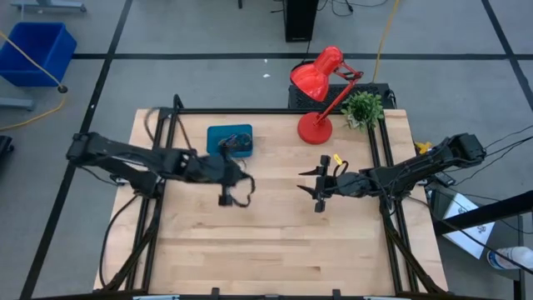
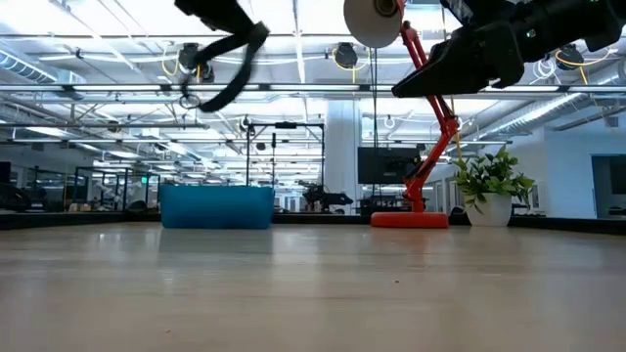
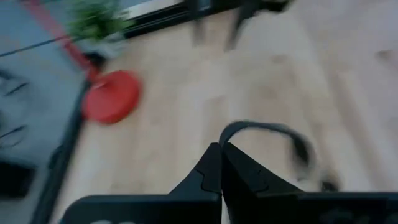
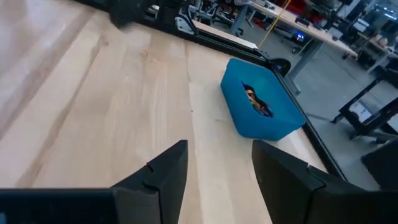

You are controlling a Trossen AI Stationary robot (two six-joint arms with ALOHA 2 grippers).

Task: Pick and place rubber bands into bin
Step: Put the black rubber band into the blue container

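Rubber bands [image 4: 258, 102] are lying in a small heap inside the teal bin [image 4: 273, 124], which is sitting on the wooden table [image 1: 275, 242] near its far edge, to the left of the red lamp [image 1: 318, 83]. One more band, a dark loop [image 1: 241, 196], is hanging from the left gripper [image 1: 225, 198], pinched between fingers that are pressing tightly together; in the left wrist view the loop [image 3: 273, 134] is curving out just past the fingertips. That gripper is hanging in the air just in front of the bin, with its arm stretching in from the table's left side, bent at the elbow and well clear of the wood in the low view.

The lamp is standing to the right of the bin, its round red base [image 1: 315, 128] resting on the table and its shade tilting over the back edge. A small green plant [image 1: 363, 107] is sitting just beside the lamp's base, on the far side from the bin. A black frame [image 1: 376, 150] is running along the table's edges.

The right gripper [image 1: 318, 190] is waiting in front of the lamp, well apart from the bin, its arm reaching in from the right. Its fingers [image 4: 165, 171] are standing partly open and holding nothing, pointing across the bare wood toward the bin.
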